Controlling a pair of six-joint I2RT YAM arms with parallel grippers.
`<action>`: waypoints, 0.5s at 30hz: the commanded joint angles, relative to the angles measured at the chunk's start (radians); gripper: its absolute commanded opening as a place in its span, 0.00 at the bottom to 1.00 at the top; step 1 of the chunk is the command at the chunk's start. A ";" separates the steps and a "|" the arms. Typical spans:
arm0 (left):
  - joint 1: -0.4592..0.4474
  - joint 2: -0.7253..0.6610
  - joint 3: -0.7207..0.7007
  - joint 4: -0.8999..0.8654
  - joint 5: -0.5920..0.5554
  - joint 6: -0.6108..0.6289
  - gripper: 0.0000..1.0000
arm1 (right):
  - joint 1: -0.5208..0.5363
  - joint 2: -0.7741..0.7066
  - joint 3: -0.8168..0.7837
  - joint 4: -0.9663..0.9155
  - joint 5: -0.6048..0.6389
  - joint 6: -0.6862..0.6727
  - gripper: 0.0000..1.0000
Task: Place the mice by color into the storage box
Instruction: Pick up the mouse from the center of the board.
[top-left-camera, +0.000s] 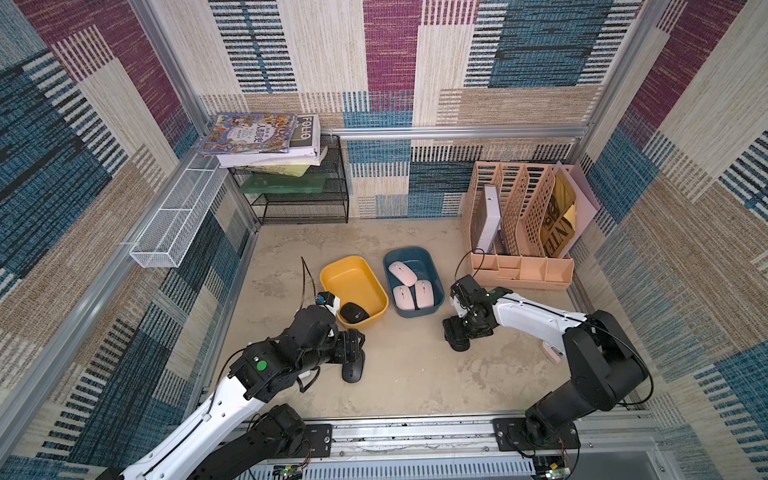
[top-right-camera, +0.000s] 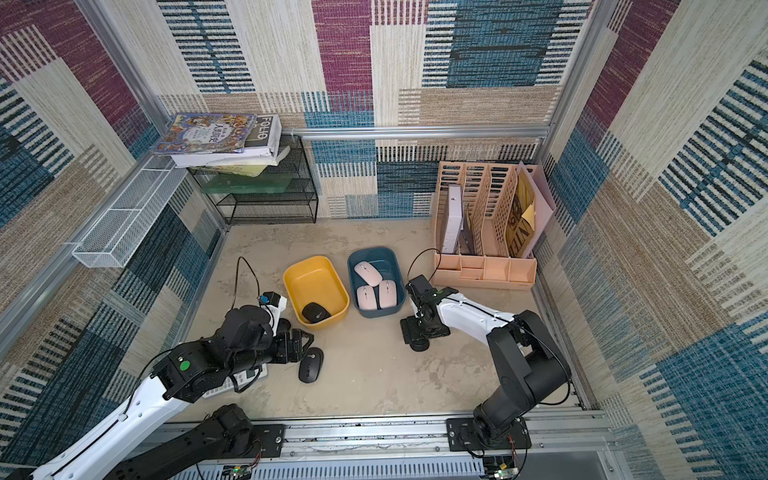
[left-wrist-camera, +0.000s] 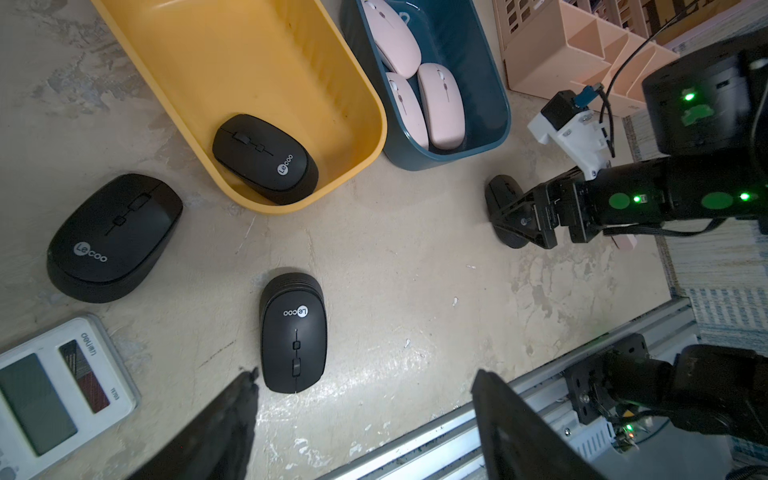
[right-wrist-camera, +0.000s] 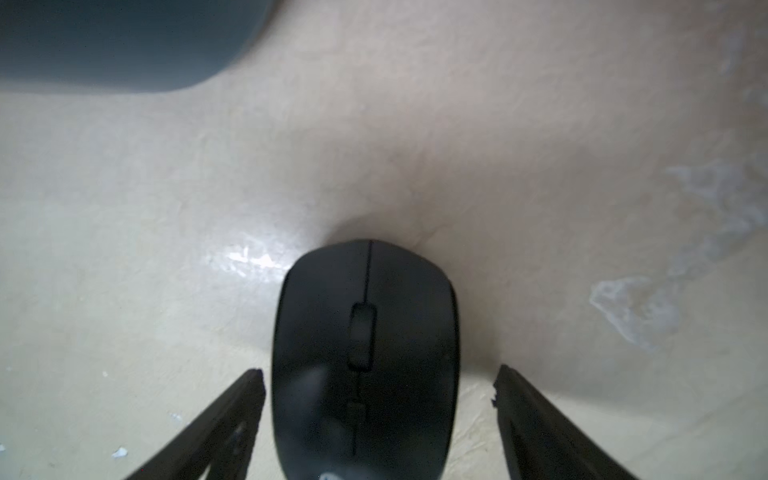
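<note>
Between parted jaws of the right gripper (right-wrist-camera: 379, 370) sits a black mouse (right-wrist-camera: 365, 357), unclamped; left gripper (left-wrist-camera: 365, 372) likewise parted.

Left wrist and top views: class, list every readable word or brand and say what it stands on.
"Lecoo": black mouse in the yellow bin.
"Lecoo": second black mouse, beside the white calculator.
"Lecoo": third black mouse, on the bare table.
"deli": that calculator; smaller print unreadable.
"FOLIO": black-and-white book, in both top views.
Unreadable: title on the colourful book; letters on the yellow magazine, partly hidden.
</note>
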 joint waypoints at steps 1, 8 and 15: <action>0.000 -0.007 0.000 -0.010 -0.041 0.006 0.86 | 0.006 0.017 0.003 0.009 0.028 0.002 0.81; 0.030 -0.039 -0.005 -0.012 -0.061 0.000 0.87 | 0.019 0.025 0.010 0.025 0.021 0.008 0.60; 0.063 -0.101 0.030 -0.019 -0.085 0.053 0.91 | 0.081 -0.049 0.141 -0.058 0.056 0.017 0.49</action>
